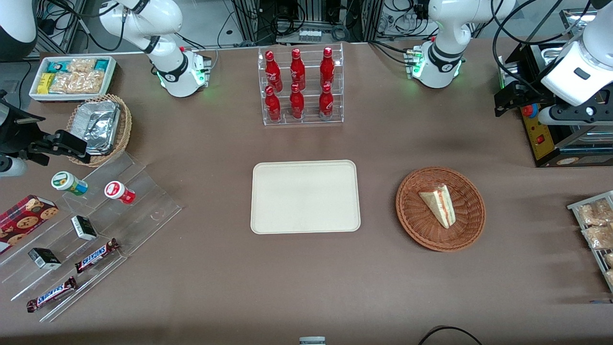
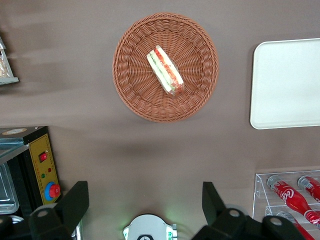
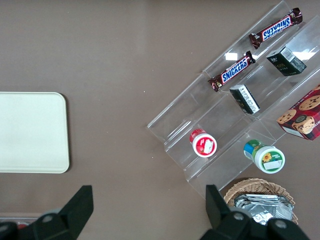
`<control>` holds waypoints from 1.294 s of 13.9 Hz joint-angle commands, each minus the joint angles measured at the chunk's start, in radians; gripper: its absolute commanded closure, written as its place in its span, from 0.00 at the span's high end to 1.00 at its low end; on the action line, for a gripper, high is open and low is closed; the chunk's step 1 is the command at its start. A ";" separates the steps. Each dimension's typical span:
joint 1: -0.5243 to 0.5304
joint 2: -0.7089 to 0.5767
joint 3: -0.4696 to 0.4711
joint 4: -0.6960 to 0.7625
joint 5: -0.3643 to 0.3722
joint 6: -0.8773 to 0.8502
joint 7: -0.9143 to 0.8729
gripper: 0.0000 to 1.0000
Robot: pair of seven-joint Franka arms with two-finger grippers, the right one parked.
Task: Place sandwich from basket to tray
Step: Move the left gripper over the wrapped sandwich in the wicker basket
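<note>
I'm looking at the tray (image 1: 305,197) lying bare mid-table, waiting for its load; beside it, toward my working arm's end, the basket (image 1: 467,229) is cradling the sandwich (image 1: 438,205), resting on its side. My gripper (image 2: 145,202) is hanging high, fingers (image 2: 75,198) spread apart, nothing held, ready to descend.

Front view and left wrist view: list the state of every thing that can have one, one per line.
Triangular white-bread sandwich: lying in the basket, not gripped.
Round reddish-brown wicker basket: upright, holding only the sandwich.
Flat cream rectangular tray: nothing on it.
Left gripper: jaws open, raised above the table, apart from the basket.
Six red bottles: standing capped in the clear rack.
Lighter wicker basket: holds crinkled foil.
</note>
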 commanded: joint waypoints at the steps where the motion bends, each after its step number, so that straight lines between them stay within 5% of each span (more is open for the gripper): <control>1: 0.001 -0.009 0.000 -0.005 0.001 -0.004 -0.010 1.00; 8: 0.010 0.011 0.002 -0.129 0.043 0.116 -0.012 1.00; 18: -0.002 0.043 -0.009 -0.410 0.043 0.524 -0.359 1.00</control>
